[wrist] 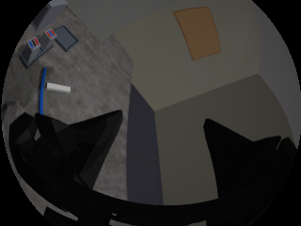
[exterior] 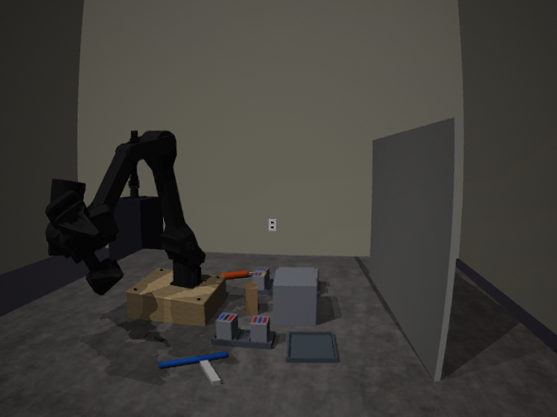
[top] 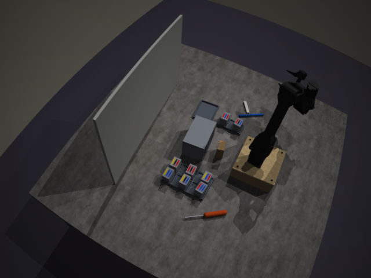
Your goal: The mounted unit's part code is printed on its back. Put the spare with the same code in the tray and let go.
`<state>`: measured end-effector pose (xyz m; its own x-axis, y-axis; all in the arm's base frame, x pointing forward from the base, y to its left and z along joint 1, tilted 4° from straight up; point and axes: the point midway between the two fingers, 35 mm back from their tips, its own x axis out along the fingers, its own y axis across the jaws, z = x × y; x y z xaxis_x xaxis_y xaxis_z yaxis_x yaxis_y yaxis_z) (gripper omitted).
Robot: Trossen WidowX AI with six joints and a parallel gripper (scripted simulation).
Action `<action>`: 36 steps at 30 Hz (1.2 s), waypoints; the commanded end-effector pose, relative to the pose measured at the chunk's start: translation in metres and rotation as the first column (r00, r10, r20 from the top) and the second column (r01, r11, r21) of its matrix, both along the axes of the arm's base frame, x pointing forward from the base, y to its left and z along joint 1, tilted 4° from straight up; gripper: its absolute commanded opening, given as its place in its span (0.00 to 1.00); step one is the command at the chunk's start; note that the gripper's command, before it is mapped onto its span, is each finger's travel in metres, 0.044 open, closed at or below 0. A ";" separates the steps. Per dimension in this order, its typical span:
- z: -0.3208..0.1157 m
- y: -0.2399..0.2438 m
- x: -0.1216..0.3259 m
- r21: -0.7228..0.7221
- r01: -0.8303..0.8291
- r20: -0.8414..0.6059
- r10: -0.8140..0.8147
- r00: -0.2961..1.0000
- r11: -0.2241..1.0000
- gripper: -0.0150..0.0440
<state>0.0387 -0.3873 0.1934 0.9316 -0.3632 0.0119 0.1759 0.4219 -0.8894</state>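
Note:
A large grey box [top: 200, 131] [exterior: 295, 297], seemingly the mounted unit, stands mid-table; no code is readable on its visible faces. The empty tray [top: 206, 110] [exterior: 311, 347] [wrist: 66, 38] lies beside it. A small rack [exterior: 244, 340] holds two striped spares: red-blue-red [top: 225, 116] [exterior: 260, 327] [wrist: 50, 35] and blue-black-red [top: 237, 122] [exterior: 227, 326] [wrist: 33, 44]. A bigger rack [top: 197, 179] holds several spares, including yellow-black-red [top: 175, 162], red-black-red [top: 191, 169] and red-blue-blue [top: 200, 187]. My gripper [wrist: 165, 119] is open and empty, raised away from the spares and tray.
A tall grey panel [top: 146, 86] [exterior: 412, 243] stands beyond the box. A brown block [top: 221, 149] [exterior: 251, 298] stands between box and arm base. A blue rod [top: 251, 114] [exterior: 193, 360] [wrist: 42, 91], a white bar [top: 246, 106] [exterior: 210, 372] [wrist: 58, 88] and an orange-handled screwdriver [top: 215, 213] [exterior: 235, 274] lie around.

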 end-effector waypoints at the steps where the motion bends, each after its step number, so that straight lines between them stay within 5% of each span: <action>1: 0.000 0.000 0.000 0.000 0.000 0.000 0.000 1.000 1.000 0.98; 8: 0.002 -0.004 0.010 0.031 -0.008 0.014 0.007 1.000 0.999 1.00; 19: 0.014 -0.016 0.183 0.510 -0.118 0.100 0.078 0.992 0.852 1.00; 36: -0.006 0.125 0.370 0.876 0.045 -0.161 0.204 0.966 0.480 1.00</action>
